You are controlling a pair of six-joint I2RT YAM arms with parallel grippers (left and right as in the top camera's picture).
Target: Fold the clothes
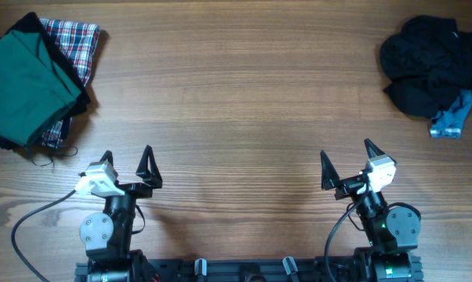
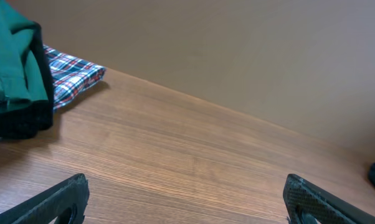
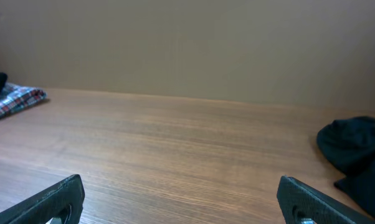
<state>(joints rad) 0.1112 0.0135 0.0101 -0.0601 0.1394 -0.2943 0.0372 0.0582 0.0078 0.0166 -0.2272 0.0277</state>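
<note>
A folded stack lies at the table's far left: a green garment [image 1: 20, 82] on top of a black one, over a red-and-blue plaid cloth [image 1: 75, 43]. It also shows in the left wrist view [image 2: 13, 62]. A crumpled pile of black clothes [image 1: 432, 63] with a blue piece [image 1: 453, 117] lies at the far right, and its edge shows in the right wrist view [image 3: 356, 149]. My left gripper [image 1: 126, 159] is open and empty near the front edge. My right gripper [image 1: 347, 157] is open and empty near the front edge.
The wooden table [image 1: 236, 102] spans the view between the two piles. A cable [image 1: 40, 215] runs from the left arm's base along the front left. The arm bases stand at the front edge.
</note>
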